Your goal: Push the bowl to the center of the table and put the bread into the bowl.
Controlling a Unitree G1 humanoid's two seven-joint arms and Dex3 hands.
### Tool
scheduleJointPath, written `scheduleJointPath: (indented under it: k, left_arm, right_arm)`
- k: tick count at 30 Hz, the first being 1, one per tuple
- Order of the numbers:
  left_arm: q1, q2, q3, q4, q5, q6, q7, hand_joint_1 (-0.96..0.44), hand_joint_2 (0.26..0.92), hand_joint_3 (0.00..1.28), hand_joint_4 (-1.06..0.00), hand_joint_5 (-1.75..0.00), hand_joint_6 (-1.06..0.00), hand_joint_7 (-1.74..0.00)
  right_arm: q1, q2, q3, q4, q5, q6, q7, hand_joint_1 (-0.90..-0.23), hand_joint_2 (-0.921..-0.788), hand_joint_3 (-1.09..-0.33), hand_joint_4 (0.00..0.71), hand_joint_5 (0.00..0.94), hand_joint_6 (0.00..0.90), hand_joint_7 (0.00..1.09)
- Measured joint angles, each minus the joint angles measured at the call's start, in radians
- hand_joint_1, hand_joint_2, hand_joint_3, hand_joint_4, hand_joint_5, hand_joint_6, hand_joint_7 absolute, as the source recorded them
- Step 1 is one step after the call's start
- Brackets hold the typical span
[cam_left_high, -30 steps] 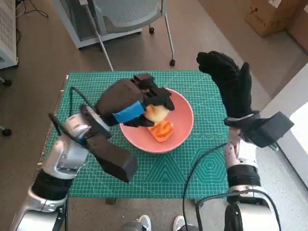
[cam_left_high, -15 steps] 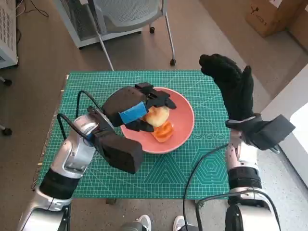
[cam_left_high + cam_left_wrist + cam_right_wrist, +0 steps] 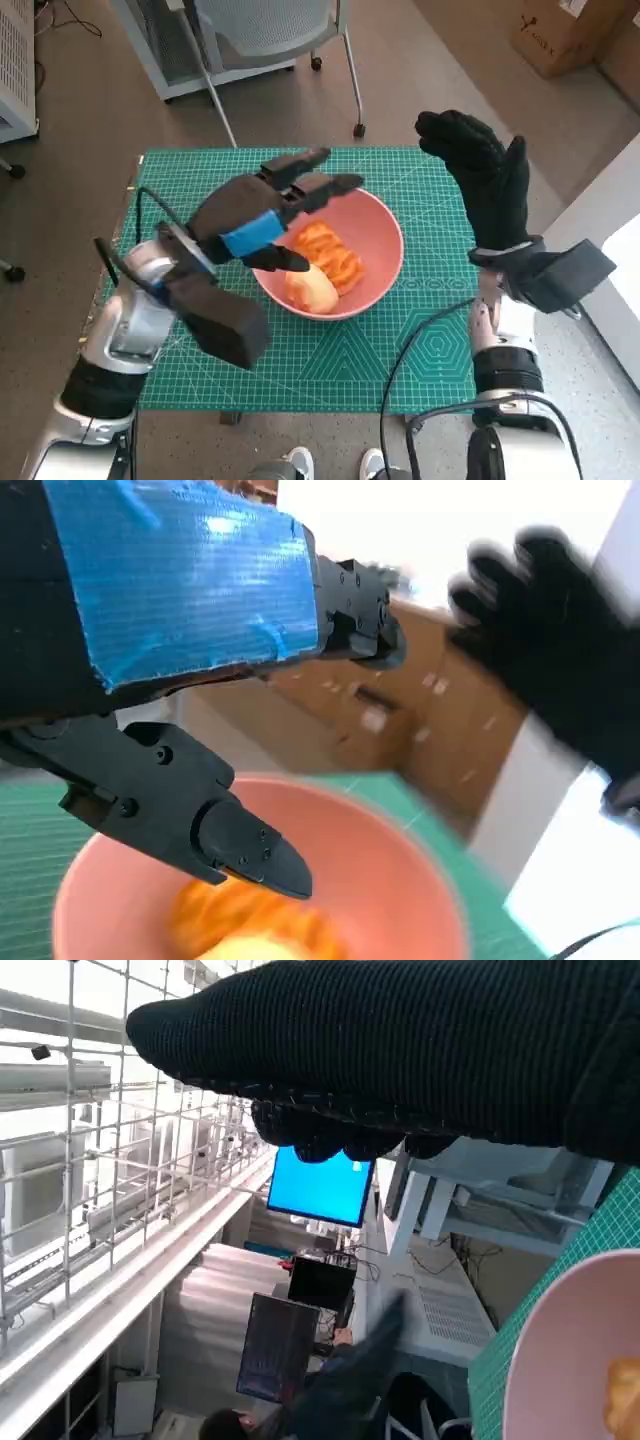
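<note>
Two items now lie inside the round pink bowl (image 3: 335,262): the pale, rounded bread roll (image 3: 310,288), resting free at the near side of the bowl's floor, and an orange ridged pastry-like piece (image 3: 330,252) just behind it, touching it. One second ago the roll sat under the fingers of the black left hand with blue tape on its back (image 3: 262,218); that hand has since let go and risen, and it now hovers over the bowl's left rim with fingers spread and nothing in them. The bowl stands about mid-way across the green gridded cutting mat (image 3: 420,345) that covers the counter, as before. Judgement: both parts of the task appear met. The black knitted right hand (image 3: 480,175) stays raised beyond the bowl's right side, fingers extended, empty, position almost unchanged.
</note>
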Motion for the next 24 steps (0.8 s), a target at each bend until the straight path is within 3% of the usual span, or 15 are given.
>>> scheduleJointPath:
  k: [13, 24]
  left_arm:
    - [0.075, -0.114, 0.244, -0.059, -0.518, 0.091, -0.046, -0.48, 0.888, 0.02, -0.05, 0.00, 0.00, -0.50]
    - [0.130, -0.178, 0.400, -0.068, -0.712, 0.078, -0.026, -0.52, 0.905, 0.01, -0.11, -0.02, -0.01, -0.54]
  right_arm:
    - [-0.002, 0.003, 0.003, -0.010, -0.002, 0.005, -0.008, -0.548, -0.921, -0.649, 0.375, 0.002, 0.517, 0.00]
    - [-0.020, 0.004, 0.017, -0.033, -0.005, 0.015, -0.023, -0.558, -0.921, -0.649, 0.377, 0.003, 0.521, 0.00]
